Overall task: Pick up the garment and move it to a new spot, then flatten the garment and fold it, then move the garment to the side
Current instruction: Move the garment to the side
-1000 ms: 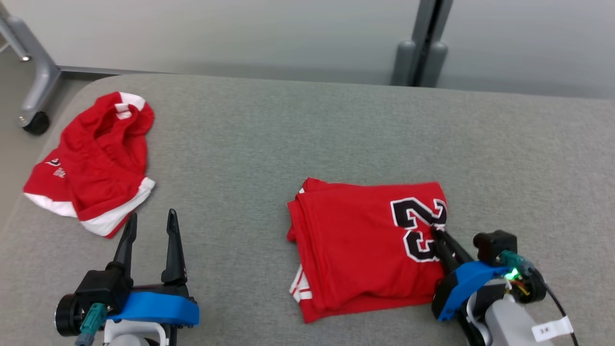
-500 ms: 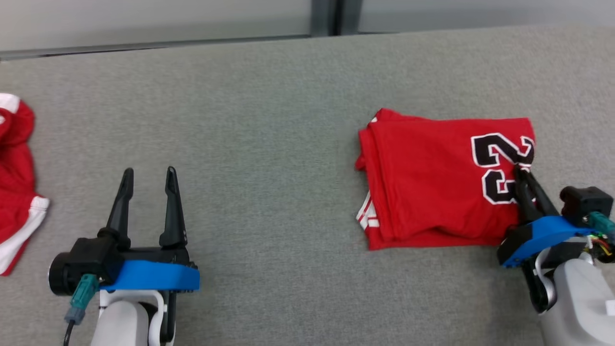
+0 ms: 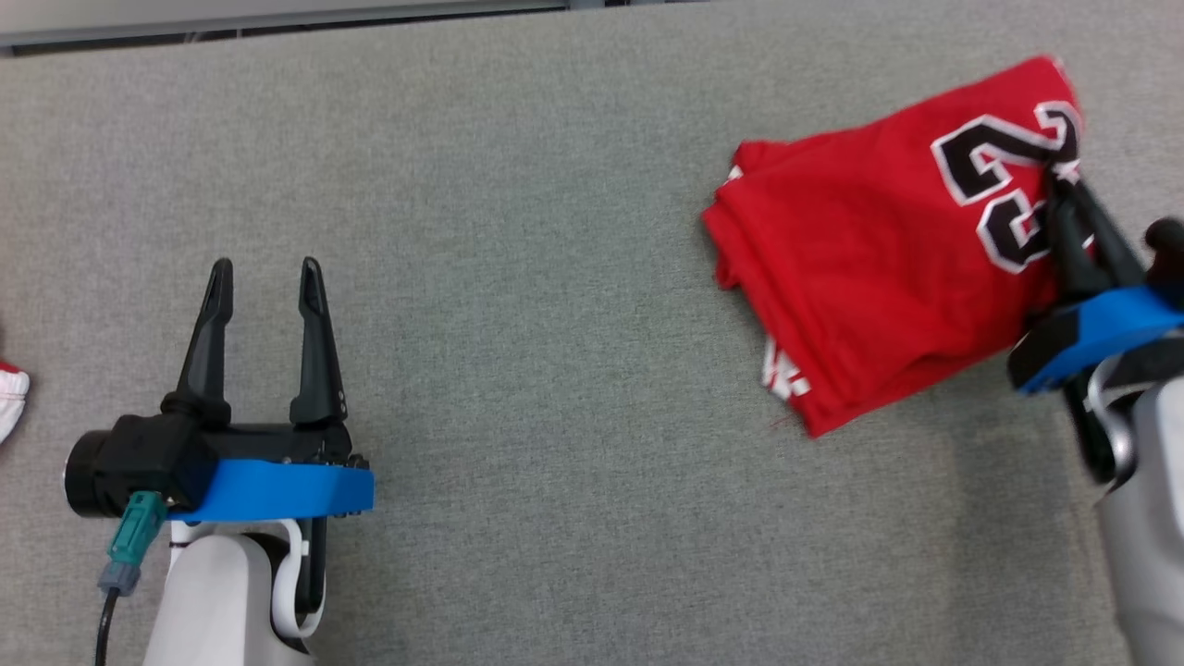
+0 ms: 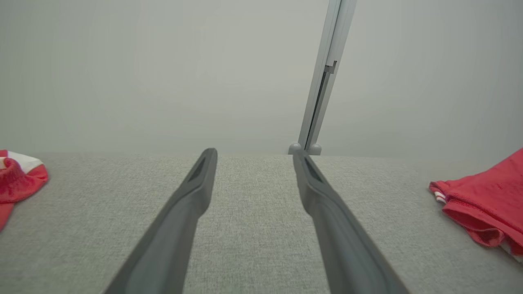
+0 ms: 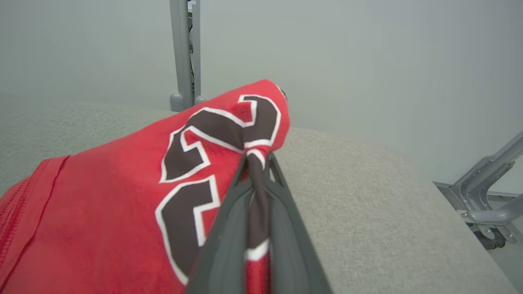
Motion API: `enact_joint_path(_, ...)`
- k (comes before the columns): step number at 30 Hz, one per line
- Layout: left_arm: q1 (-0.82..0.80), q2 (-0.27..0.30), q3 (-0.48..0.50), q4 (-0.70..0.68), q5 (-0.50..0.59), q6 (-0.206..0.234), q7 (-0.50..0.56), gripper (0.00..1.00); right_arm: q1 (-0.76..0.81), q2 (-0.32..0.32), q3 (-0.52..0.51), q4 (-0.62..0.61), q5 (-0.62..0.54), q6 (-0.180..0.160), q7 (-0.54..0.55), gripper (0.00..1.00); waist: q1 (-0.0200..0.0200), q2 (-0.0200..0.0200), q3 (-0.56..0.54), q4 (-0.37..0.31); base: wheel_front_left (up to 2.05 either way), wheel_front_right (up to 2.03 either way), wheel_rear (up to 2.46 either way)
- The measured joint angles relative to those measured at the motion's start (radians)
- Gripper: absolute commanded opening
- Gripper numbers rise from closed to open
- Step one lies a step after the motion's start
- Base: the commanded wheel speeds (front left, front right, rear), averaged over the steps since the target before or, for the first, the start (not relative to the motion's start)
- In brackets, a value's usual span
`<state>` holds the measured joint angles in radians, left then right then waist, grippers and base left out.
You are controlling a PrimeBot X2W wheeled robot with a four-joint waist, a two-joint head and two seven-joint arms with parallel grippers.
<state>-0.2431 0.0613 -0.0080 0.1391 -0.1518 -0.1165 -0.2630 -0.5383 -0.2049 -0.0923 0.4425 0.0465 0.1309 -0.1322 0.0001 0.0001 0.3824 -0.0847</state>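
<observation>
The garment (image 3: 879, 268) is a folded red jersey with black, white-edged numbers, at the upper right of the grey padded table (image 3: 555, 324). My right gripper (image 3: 1064, 180) is shut on its right edge beside the numbers. In the right wrist view a pinch of cloth runs between the closed fingers (image 5: 257, 159), and that end of the garment (image 5: 102, 196) is raised while the rest slants down to the table. My left gripper (image 3: 262, 273) stands open over bare table at the lower left, with nothing between its fingers (image 4: 253, 153). The garment's left edge (image 4: 486, 208) is far to its right.
Another red and white garment (image 4: 18, 179) lies crumpled at the table's far left, a sliver of it at the edge (image 3: 7, 398). A grey post (image 4: 322, 81) stands behind the table against the pale wall. A grey wheeled frame (image 5: 486, 196) stands beyond the right edge.
The head camera has swung, shifting the whole picture. My right gripper, still shut on the garment, has raised its right end, so the garment now slants. The left gripper stays open.
</observation>
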Motion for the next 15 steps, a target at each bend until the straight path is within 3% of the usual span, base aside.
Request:
enact_joint_path(9, -0.053, 0.014, -0.01, -0.03, 0.0, -0.007, 0.0, 1.0, -0.14, -0.204, -0.029, -0.027, -0.018, 0.0, 0.114, 0.0, 0.0, 0.0, 0.095, 0.027, 0.0, 0.0, 0.0)
enact_joint_path(15, -0.087, 0.021, -0.021, -0.039, -0.005, -0.008, 0.0, 1.0, -0.235, -0.357, -0.082, 0.053, -0.006, 0.0, 0.144, 0.0, 0.0, 0.0, 0.149, 0.052, 0.0, 0.0, 0.0)
